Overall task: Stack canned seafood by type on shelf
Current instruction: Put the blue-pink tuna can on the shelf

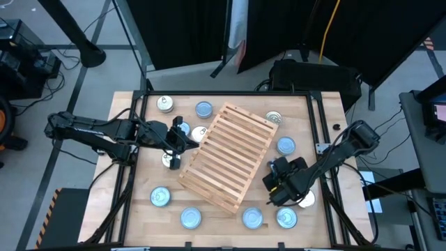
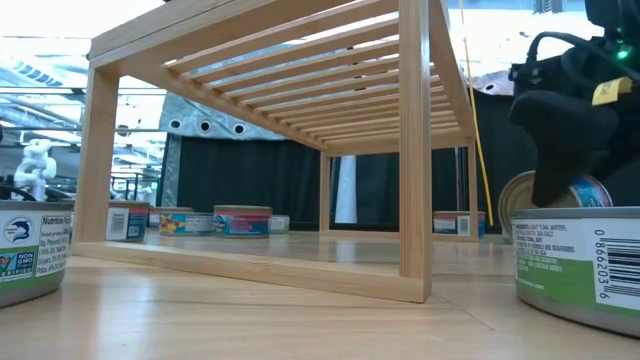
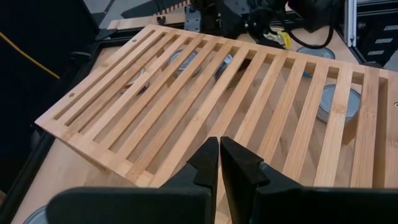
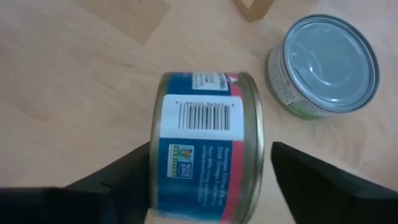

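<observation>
Fingers of the right gripper [image 4: 208, 168] stand spread either side of a red-and-blue tin [image 4: 208, 146] lying on its side, not yet pinching, near the shelf's [image 1: 230, 157] right corner.

A light wooden worktop [image 1: 230, 216] is sitting inside a dark metal frame [image 1: 129, 174]. Black curtains [image 1: 188, 28] are hanging behind it, and a yellow cable [image 1: 325, 31] is dangling there.

Wooden slatted rack [image 2: 300, 150] standing on the table [image 2: 250, 320], green-labelled tins at both edges, colourful tins [image 2: 240, 220] behind, dark gripper [image 2: 560, 140] over a tin [image 2: 585, 192] at right
</observation>
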You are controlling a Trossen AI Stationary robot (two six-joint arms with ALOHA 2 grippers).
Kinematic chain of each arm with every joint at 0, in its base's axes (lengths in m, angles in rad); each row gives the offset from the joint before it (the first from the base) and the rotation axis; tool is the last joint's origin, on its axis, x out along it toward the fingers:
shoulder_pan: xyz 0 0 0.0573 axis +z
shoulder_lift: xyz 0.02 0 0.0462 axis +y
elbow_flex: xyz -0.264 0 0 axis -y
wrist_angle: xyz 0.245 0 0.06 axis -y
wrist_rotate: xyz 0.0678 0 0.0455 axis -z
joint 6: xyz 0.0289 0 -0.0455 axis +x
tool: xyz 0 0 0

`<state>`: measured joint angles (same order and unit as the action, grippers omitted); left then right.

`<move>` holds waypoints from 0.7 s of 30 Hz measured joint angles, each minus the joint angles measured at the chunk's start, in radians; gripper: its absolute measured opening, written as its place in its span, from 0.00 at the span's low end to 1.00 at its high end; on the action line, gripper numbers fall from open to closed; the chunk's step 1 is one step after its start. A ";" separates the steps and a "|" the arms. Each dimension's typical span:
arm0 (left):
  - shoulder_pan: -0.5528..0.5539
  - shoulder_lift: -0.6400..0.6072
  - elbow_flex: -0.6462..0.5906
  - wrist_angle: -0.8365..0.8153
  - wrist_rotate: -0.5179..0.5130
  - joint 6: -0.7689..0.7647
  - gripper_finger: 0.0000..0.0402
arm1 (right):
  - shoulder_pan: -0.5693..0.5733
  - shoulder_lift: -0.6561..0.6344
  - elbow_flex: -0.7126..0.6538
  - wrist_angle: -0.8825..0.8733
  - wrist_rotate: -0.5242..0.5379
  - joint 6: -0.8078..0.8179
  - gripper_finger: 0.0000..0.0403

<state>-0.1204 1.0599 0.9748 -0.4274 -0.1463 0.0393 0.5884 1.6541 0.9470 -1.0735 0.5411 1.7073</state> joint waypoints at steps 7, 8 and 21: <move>0.000 0.000 0.000 0.000 0.000 0.000 0.07 | 0.010 -0.010 0.000 0.000 -0.049 -0.039 0.48; 0.000 0.000 0.000 0.000 0.000 0.000 0.07 | 0.014 -0.013 0.005 -0.003 -0.061 -0.050 0.46; -0.008 0.072 0.001 0.140 0.062 -0.068 0.09 | 0.128 -0.063 0.296 -0.033 -0.250 -0.288 0.49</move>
<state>-0.1279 1.1323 0.9757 -0.2875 -0.0844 -0.0284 0.7160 1.5914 1.2431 -1.1069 0.2913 1.4192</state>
